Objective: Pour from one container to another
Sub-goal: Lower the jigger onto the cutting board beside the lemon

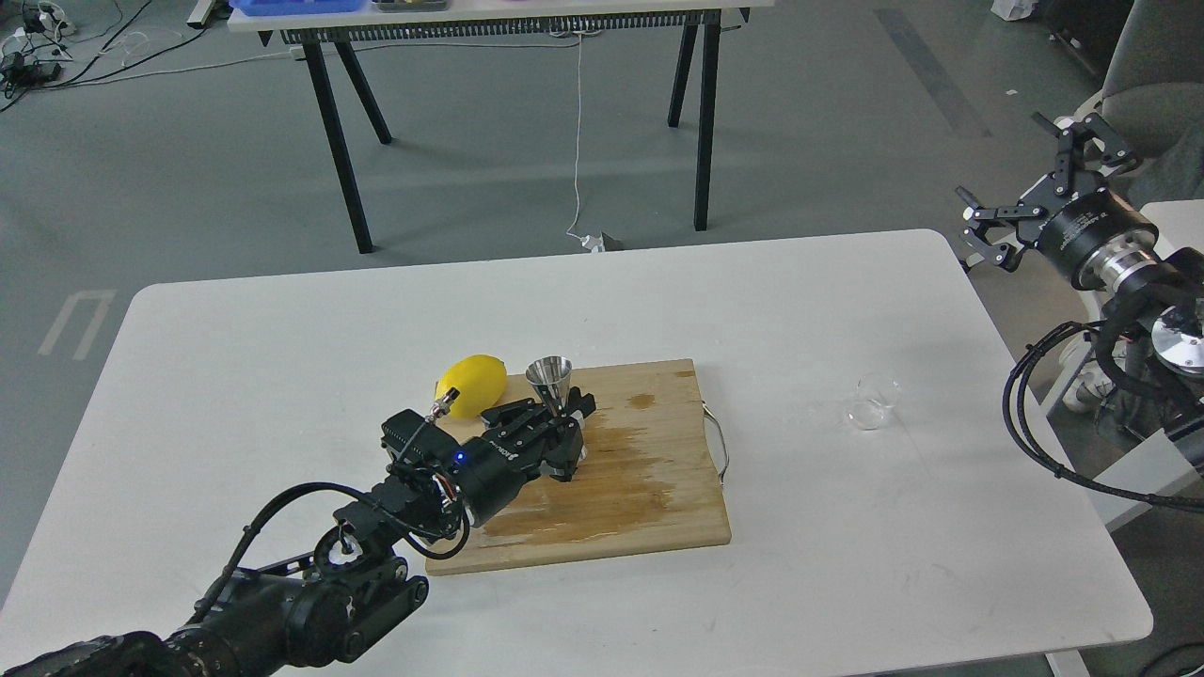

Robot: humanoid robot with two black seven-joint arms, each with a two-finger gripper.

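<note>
A white table (282,376) is seen with a wooden cutting board (640,489) placed near its middle; a wet-looking darker stain is spread across the board's surface. The steel jigger (550,381) is seen at the board's far left part, with a lemon (470,379) just beside it on the left. The left gripper (555,423) is laid low over the board, its fingers placed on either side of the jigger's lower half; whether the jigger is actually clamped cannot be told, since the contact is hidden by the dark fingers. The jigger's upper cone is left showing above the fingers. The glass cup (873,402) is set on bare table to the right of the board, well apart from both grippers and touched by nothing; it is upright. The right gripper (1035,179) is held raised off the table's far right edge, fingers spread wide, nothing between them.
</note>
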